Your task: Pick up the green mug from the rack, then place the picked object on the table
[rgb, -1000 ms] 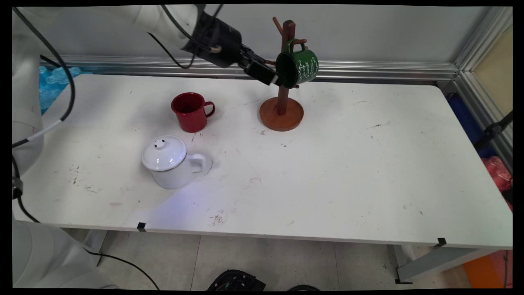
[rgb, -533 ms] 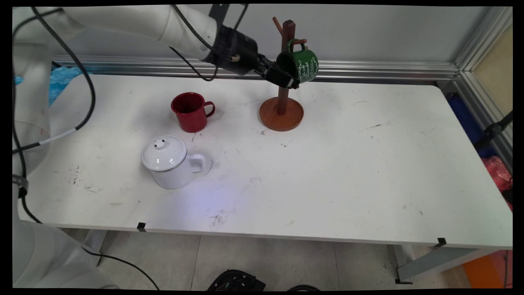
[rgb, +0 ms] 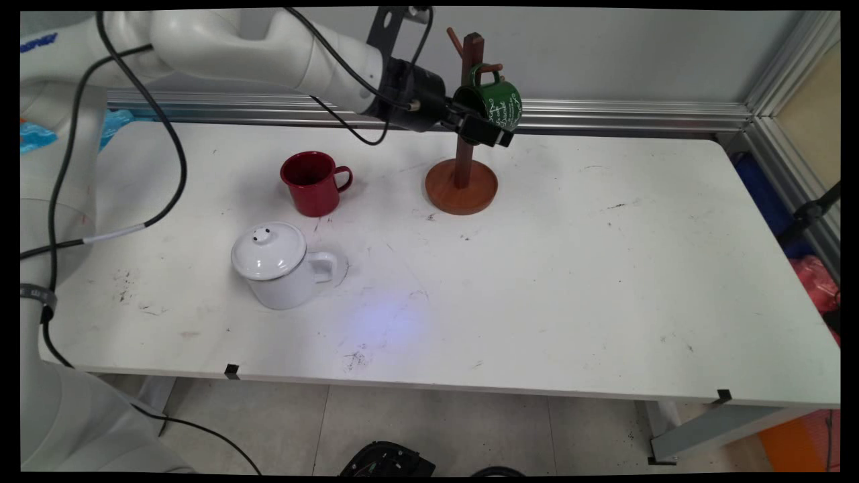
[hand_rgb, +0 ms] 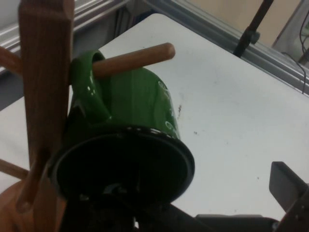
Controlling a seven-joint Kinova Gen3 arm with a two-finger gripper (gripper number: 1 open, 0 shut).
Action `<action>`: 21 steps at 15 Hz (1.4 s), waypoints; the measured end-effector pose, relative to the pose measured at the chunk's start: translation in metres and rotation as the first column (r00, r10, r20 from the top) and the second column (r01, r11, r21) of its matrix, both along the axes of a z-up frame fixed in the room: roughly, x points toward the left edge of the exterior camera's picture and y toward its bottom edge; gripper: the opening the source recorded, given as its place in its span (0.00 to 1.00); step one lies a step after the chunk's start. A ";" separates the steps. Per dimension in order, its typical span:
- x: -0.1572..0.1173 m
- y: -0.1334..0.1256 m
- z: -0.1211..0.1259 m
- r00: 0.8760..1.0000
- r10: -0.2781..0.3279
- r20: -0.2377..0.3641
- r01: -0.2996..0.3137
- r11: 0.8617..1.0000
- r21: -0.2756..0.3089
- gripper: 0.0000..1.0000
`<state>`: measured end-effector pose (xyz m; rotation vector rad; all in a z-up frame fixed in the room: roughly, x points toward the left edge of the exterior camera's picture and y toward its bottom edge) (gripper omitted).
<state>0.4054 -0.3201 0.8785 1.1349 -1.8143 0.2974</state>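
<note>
**Gripper pushed in under the hanging green mug**

Since half a second ago the gripper [rgb: 488, 132] has travelled right across the upper middle of the main view. It now sits at the lower lip of the green mug [rgb: 502, 104], where before it stopped just short of the mouth. Nothing on the table [rgb: 604, 268] has shifted.

The mug hangs by its handle from a peg on the wooden mug tree [rgb: 462, 164], mouth tilted down and to the left, toward the hand. The jaws stand apart and grasp nothing.

As I judge it, you are lining up on the rim. To do that well:
- Keep the approach along the mug's axis, so one finger goes inside the mouth and the other stays outside the wall.
- Stay clear of the post, which stands just left of the mug.
- Avoid pushing sideways, since the mug swings freely on its peg.

The hand view shows what the main view cannot:
- The dark mouth shows at a slant.
- The peg [hand_rgb: 135, 60] runs through the handle.
- One finger [hand_rgb: 287, 186] sits at lower right, well apart from the rim. The other I cannot make out against the dark interior.

Only the main view shows the red mug [rgb: 312, 182] and the white lidded pot [rgb: 275, 265], at centre left and well apart from the hand.
</note>
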 end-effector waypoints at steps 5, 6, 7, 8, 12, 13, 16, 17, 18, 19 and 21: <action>-0.006 -0.007 -0.008 0.999 0.024 -0.024 -0.024 1.000 -0.012 1.00; -0.007 -0.007 -0.009 0.999 0.027 -0.026 -0.027 1.000 -0.014 1.00; -0.007 -0.008 -0.009 0.999 0.031 -0.030 -0.032 0.999 -0.017 0.00; -0.008 -0.009 -0.010 0.999 0.033 -0.032 -0.034 0.999 -0.019 0.00; -0.009 -0.011 -0.013 0.998 0.047 -0.040 -0.048 0.999 -0.027 0.00; -0.009 -0.011 -0.014 0.998 0.049 -0.041 -0.051 0.998 -0.028 0.00; -0.009 -0.012 -0.015 0.997 0.058 -0.043 -0.060 0.998 -0.030 0.00; -0.008 -0.012 -0.016 0.997 0.061 -0.043 -0.062 0.998 -0.030 0.00; -0.009 -0.012 -0.016 0.997 0.060 -0.044 -0.062 0.998 -0.030 0.00; -0.009 -0.011 -0.015 0.997 0.058 -0.046 -0.059 0.998 -0.029 0.00; -0.011 -0.008 -0.012 0.997 0.049 -0.052 -0.051 0.998 -0.029 0.00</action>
